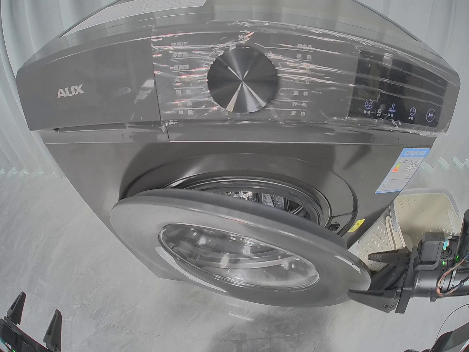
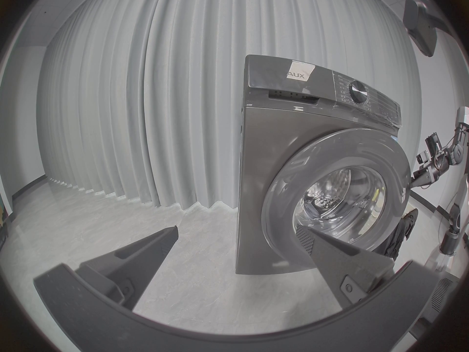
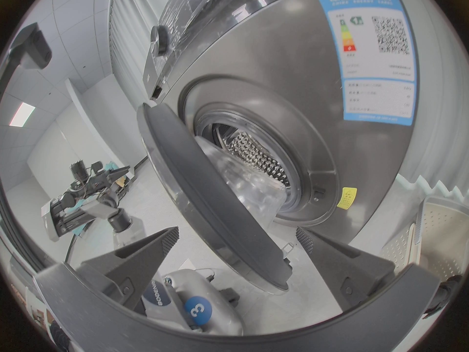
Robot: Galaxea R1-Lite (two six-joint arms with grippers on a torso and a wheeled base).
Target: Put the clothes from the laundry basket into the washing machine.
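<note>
The right tool (image 1: pixel 362 275), open, straddles the rim of the ajar door (image 1: pixel 146 216) at 4 o'clock. The left tool (image 1: pixel 38 305) hangs open at 8. The laundry basket (image 1: pixel 425 211) stands at 3, beside the washing machine (image 1: pixel 93 167). The right tool could slip off the smooth rim, letting the door swing shut.

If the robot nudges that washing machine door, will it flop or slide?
The door looks rigid, a thick grey ring around glass, so it should swing on its hinge rather than flex. Its smooth rim looks slippery, so the right gripper, jaws open at the free edge, might slip off. The washing machine looks too heavy to shift.
</note>
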